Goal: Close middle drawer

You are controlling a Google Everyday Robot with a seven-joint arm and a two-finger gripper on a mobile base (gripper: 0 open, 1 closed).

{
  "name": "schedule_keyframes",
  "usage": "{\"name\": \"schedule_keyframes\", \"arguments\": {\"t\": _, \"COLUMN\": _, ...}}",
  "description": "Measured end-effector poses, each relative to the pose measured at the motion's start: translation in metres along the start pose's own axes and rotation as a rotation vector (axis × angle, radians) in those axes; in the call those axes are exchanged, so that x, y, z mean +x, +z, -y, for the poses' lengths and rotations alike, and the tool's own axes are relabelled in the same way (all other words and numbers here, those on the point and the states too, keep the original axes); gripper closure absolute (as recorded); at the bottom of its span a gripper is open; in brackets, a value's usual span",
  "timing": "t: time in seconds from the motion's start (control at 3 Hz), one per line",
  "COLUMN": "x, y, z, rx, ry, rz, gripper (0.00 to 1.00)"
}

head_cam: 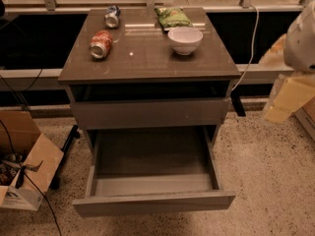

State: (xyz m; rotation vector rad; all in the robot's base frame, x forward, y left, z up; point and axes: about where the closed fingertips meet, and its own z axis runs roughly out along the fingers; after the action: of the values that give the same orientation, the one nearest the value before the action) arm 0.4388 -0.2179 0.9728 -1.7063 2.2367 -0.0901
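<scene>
The wide, grey-brown middle drawer (155,203) stands pulled out beneath the brown counter (147,63); the cream pincer (289,100) hangs beyond the counter's right edge, open or closed I cannot tell.

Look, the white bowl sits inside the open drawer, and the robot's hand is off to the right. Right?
No. The camera view shows the white bowl on the cabinet top, not inside the open middle drawer. The hand is off to the right.
</scene>
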Motion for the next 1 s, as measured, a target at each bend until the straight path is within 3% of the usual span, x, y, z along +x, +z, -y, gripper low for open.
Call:
{"name": "schedule_keyframes", "arguments": {"t": 0.33, "x": 0.010, "y": 0.045, "z": -0.011, "rx": -0.113, "ry": 0.062, "rz": 0.044, "gripper": 0.50}}
{"name": "schedule_keyframes", "arguments": {"t": 0.67, "x": 0.041, "y": 0.096, "z": -0.017, "rx": -0.211, "ry": 0.117, "rz": 0.072, "gripper": 0.73}}
{"name": "schedule_keyframes", "arguments": {"t": 1.0, "x": 0.083, "y": 0.155, "z": -0.024, "rx": -0.278, "ry": 0.167, "rz": 0.145, "gripper": 0.96}}
